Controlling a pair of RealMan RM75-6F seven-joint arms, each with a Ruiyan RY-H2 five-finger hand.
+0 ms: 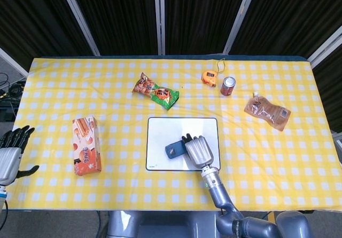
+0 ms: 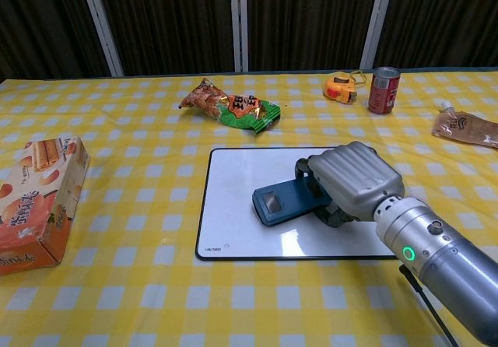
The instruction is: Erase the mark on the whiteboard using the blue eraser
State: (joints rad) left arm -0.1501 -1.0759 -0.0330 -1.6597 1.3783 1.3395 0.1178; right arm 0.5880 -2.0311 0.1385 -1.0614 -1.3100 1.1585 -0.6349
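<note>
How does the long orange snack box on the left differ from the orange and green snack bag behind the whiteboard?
The long orange snack box is a stiff rectangular carton; the orange and green snack bag is a soft, crinkled foil packet. The box lies near the table's left edge, the bag further back, just behind the white whiteboard. The box is orange and cream, while the bag turns green at one end. Both rest untouched on the yellow checked tablecloth.
</note>
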